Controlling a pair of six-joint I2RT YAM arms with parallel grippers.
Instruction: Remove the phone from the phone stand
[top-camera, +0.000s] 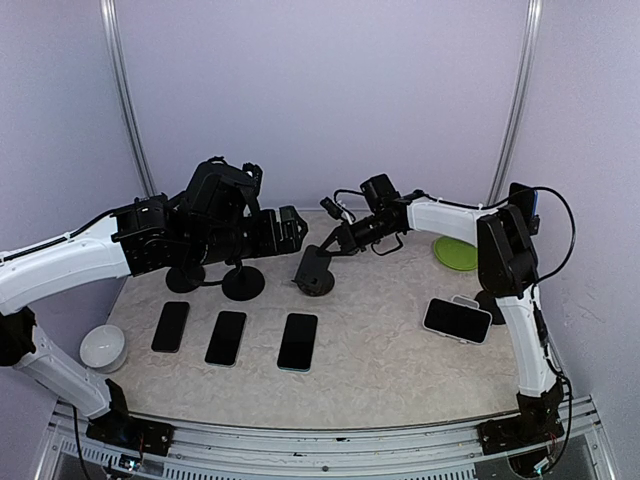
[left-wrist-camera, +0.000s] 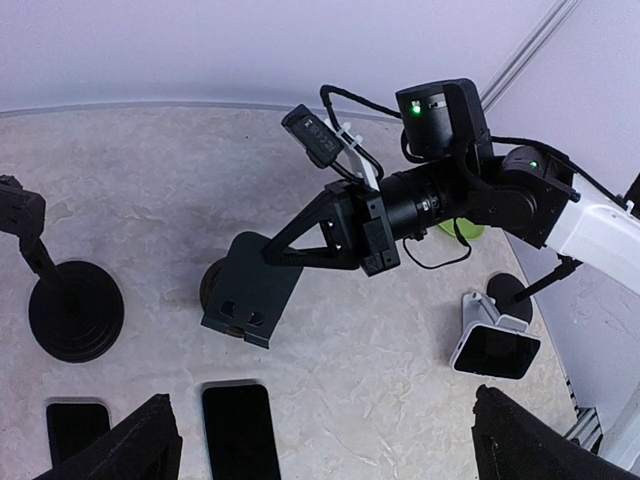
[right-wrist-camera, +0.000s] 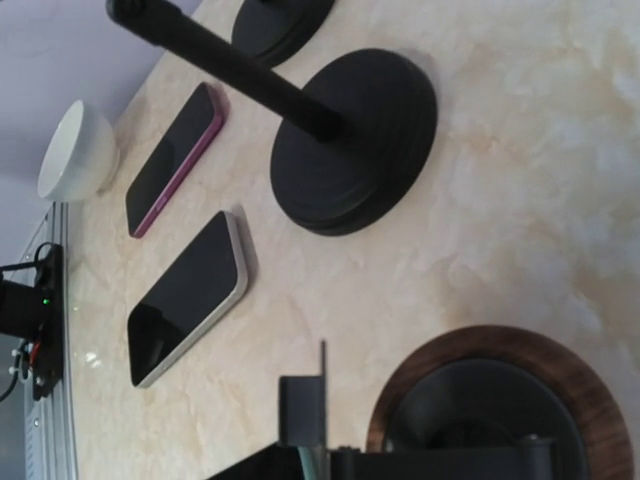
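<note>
A dark phone (top-camera: 457, 319) leans in a white stand (top-camera: 465, 301) at the right; it also shows in the left wrist view (left-wrist-camera: 497, 351). A dark grey phone stand (top-camera: 315, 270) at the middle holds no phone; its plate (left-wrist-camera: 250, 288) shows bare. My right gripper (top-camera: 335, 243) reaches to that plate's top edge and its fingers (left-wrist-camera: 300, 225) close on it; the thin plate edge (right-wrist-camera: 322, 375) runs between them. My left gripper (top-camera: 290, 228) hovers above the table, wide open and empty, fingers (left-wrist-camera: 150, 440) far apart.
Three phones lie flat in a row at the front: (top-camera: 170, 326), (top-camera: 226, 337), (top-camera: 298, 341). Two black round-based stands (top-camera: 185, 278) (top-camera: 243, 282) stand behind them. A white bowl (top-camera: 103, 347) sits front left, a green plate (top-camera: 455, 253) back right.
</note>
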